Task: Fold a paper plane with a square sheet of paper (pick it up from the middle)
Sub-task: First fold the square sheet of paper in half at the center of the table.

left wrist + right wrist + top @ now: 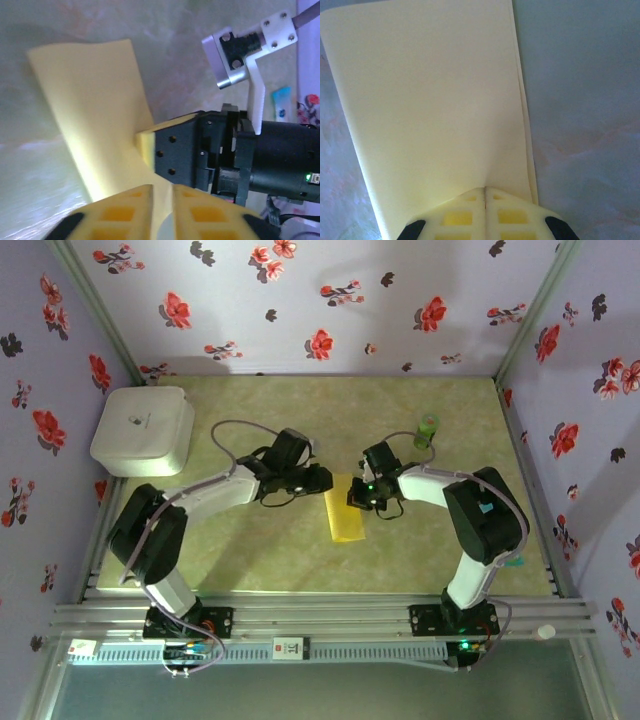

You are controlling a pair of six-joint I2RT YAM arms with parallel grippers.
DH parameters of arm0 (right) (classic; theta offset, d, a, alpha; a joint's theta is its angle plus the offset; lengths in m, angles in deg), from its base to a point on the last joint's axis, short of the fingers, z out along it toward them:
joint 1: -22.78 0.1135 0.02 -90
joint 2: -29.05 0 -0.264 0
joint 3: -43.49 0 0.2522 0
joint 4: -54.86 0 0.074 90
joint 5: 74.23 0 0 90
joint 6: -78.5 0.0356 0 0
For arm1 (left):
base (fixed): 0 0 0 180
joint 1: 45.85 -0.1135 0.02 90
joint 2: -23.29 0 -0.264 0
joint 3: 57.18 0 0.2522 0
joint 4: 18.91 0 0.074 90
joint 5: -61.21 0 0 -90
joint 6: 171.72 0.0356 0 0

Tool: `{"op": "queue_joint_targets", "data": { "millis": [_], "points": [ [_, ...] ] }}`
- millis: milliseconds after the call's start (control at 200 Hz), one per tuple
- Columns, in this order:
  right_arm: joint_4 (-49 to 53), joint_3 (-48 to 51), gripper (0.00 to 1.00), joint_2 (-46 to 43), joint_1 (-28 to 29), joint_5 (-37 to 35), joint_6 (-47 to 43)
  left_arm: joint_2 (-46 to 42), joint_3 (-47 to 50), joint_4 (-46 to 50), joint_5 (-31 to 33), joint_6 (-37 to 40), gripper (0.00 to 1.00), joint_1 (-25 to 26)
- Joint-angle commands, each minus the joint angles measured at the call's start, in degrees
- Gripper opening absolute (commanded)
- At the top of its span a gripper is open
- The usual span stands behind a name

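Note:
The square sheet of paper is bright yellow and lies doubled into a narrow rectangle at the middle of the table. In the right wrist view the paper spreads away from my right gripper, which is shut on its near edge, layered edges showing to the right. My right gripper sits at the sheet's upper right. My left gripper hovers at the upper left corner. In the left wrist view its fingertips stand a narrow gap apart over the paper, facing the right gripper's black finger.
A white rounded box stands at the back left. A small green cylinder stands at the back right, just behind the right arm. Floral walls close in three sides; an aluminium rail runs along the near edge.

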Motion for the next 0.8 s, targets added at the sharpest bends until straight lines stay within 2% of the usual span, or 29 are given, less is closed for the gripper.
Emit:
{"op": "queue_joint_targets", "data": {
  "millis": [0,250,795],
  "points": [
    [7.93,1.64,0.00,2.33,-0.34,-5.02,-0.82,2.29,1.63,-6.13,-5.67,-2.24,0.01,-0.03],
    [7.03,2.07,0.00,2.23,-0.34,-4.71,-0.20,5.76,5.31,-13.57,-5.57,-5.82,0.00,-0.43],
    [6.45,2.87,0.00,2.48,-0.31,-4.36,0.52,9.45,9.87,-14.68,-3.25,-3.58,0.00,-0.43]
  ]
}}
